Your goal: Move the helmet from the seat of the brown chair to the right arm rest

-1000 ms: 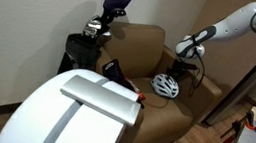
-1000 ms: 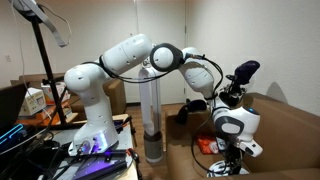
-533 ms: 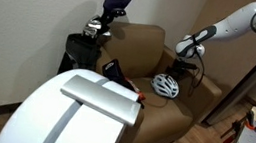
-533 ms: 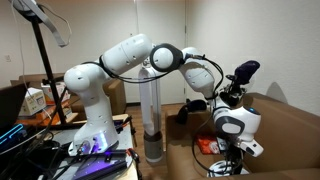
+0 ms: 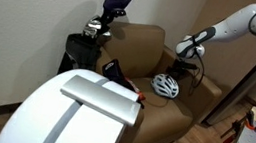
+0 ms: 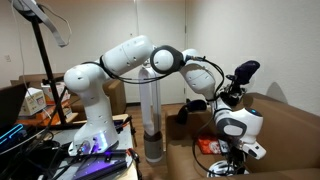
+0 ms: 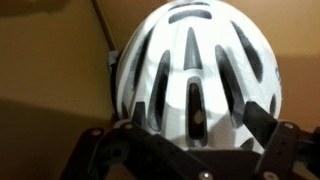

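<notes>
light: warm, dim indoor | wrist view: helmet (image 7: 195, 70) overexposed, blurry | shadows: soft

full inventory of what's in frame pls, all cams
white vented bike helmet: 1, white with dark slots, on the chair seat
brown upholstered armchair: 1, brown, by the wall
black golf bag with clubs: 1, black, beside the chair
red and black item: 1, on the seat edge away from the helmet; can't identify
white rounded casing: 1, white, foreground
silver cylindrical post: 1, silver, next to the robot base
robot arm: 1, white
gripper: 1, dark, above the helmet, jaws open
</notes>
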Robot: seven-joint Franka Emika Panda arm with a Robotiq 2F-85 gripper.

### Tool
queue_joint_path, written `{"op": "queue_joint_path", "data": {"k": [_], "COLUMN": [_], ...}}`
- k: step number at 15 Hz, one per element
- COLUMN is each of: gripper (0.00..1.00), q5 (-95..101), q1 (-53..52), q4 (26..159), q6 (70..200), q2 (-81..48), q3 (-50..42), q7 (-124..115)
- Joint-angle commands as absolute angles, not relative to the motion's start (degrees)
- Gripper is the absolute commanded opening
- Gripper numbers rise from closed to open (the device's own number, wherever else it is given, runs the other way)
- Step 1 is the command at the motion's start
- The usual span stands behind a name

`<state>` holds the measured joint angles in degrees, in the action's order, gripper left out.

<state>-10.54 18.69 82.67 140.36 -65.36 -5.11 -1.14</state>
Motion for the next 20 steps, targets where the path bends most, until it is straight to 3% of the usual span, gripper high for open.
{"op": "queue_joint_path", "data": {"k": [1,3,4,9,20], "gripper": [1.00,1.00,0.75,0.48,0.47], "q5": [-10.6,-10.6,-10.6,-10.5,-11.4], "q1": [19.7,19.7,19.8,19.8,19.0], "q4": [79.3,78.2,77.6,75.8,85.4], "q6": [139.3,139.5,139.6,139.3,140.1], "q2": [-68.1,-69.4,-70.0,-71.2,-60.0], "q3": [-4.2,-4.3,-4.3,-4.2,-3.7], "q7": [0.1,-0.1,-0.1,-0.1,-0.6]}}
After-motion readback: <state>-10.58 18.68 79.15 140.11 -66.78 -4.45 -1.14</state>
